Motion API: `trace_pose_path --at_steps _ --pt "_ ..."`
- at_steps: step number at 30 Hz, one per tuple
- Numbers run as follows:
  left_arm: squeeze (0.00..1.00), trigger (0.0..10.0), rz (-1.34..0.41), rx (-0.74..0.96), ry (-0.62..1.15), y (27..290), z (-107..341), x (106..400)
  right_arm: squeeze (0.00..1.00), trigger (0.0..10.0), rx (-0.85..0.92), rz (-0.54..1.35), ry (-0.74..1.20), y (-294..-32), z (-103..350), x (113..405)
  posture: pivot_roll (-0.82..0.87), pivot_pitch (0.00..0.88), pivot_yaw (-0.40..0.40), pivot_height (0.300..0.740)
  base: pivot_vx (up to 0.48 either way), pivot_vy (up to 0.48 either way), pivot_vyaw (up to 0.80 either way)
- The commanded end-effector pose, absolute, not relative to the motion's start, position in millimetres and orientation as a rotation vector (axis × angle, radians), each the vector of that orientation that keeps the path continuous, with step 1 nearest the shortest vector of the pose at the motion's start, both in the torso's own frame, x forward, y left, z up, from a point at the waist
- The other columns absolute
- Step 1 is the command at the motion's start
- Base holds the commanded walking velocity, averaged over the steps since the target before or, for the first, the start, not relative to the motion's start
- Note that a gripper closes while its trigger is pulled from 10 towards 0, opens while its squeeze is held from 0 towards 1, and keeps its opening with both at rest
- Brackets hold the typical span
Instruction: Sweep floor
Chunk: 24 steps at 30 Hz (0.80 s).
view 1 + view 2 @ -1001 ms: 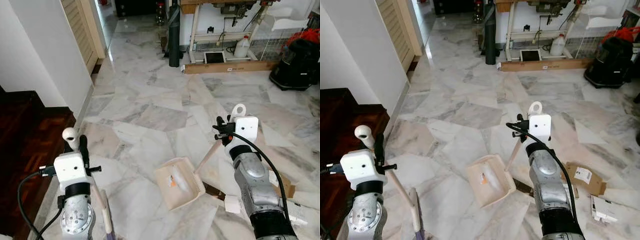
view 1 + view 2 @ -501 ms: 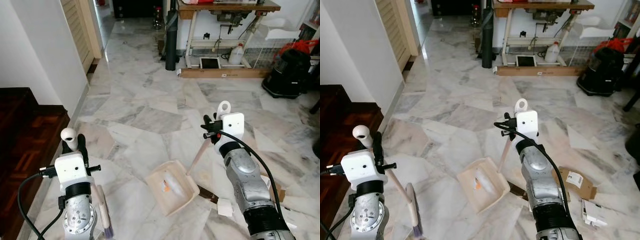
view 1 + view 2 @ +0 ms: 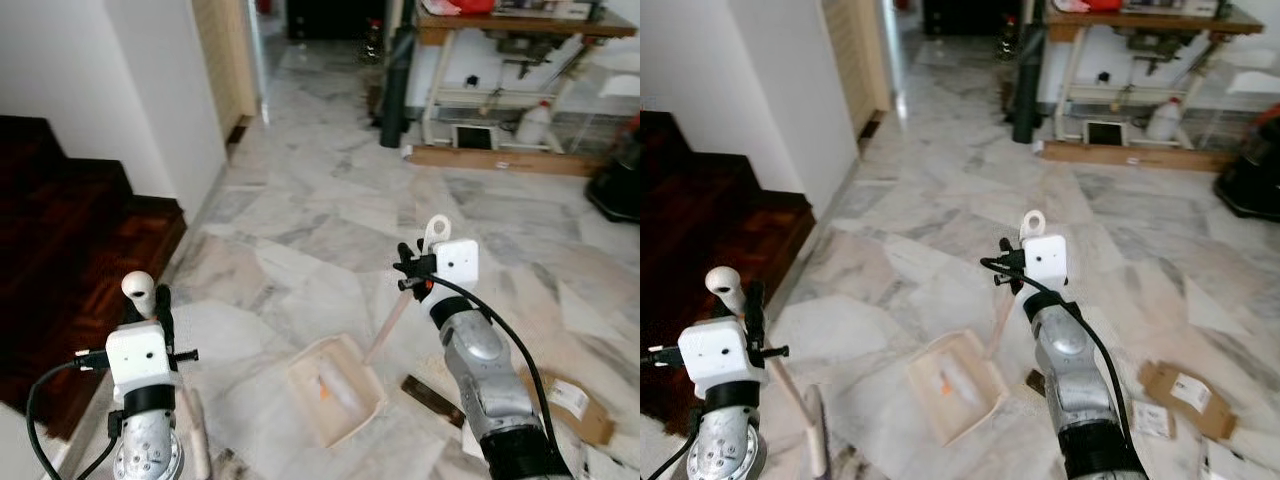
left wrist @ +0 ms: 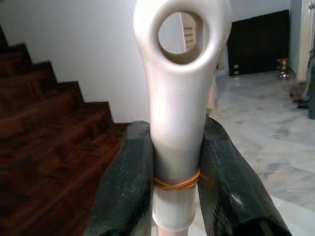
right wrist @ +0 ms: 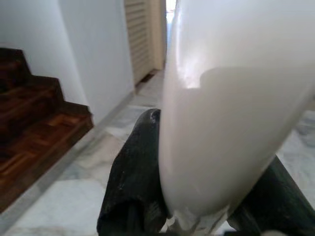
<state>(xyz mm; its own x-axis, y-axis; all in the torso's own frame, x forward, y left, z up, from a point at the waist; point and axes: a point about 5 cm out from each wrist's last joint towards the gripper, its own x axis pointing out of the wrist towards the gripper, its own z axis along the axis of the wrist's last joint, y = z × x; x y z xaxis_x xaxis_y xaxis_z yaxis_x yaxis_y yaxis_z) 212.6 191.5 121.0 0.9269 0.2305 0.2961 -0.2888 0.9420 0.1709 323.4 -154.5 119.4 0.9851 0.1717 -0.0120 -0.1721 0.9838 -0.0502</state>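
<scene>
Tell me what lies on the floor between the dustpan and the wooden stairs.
Bare marble floor separates the dustpan from the stairs, seen in the left eye view.

Both forearms are silver metal cylinders ending in black collars and boxy white wrist housings. A black cable loops along each arm. Each claw, left claw [image 4: 174,167] and right claw [image 5: 197,196], has two matte black fingers.

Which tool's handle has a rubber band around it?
The left tool grips the broom handle wrapped with a rubber band; the dustpan handle shows none.
</scene>
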Motion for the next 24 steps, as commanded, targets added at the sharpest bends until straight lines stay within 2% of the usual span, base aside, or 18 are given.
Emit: trace_pose_path --at_steps 1,5,24 --pt "0.00 10.0 0.258 0.273 -0.302 198.6 130.3 209.9 0.00 10.0 -0.063 0.159 -0.073 -156.8 138.1 324.3 -0.29 0.000 0.054 0.740 0.000 0.000 0.80" --pt "0.00 10.0 0.280 0.289 -0.288 207.6 131.8 205.3 0.00 10.0 -0.065 0.151 -0.071 -159.6 138.8 323.2 -0.27 0.000 0.050 0.740 0.000 0.000 0.80" --pt "0.00 10.0 0.274 0.273 -0.270 199.0 129.8 200.9 0.00 10.0 -0.060 0.158 -0.063 -155.7 138.7 322.5 -0.26 0.000 0.046 0.740 0.000 0.000 0.80"
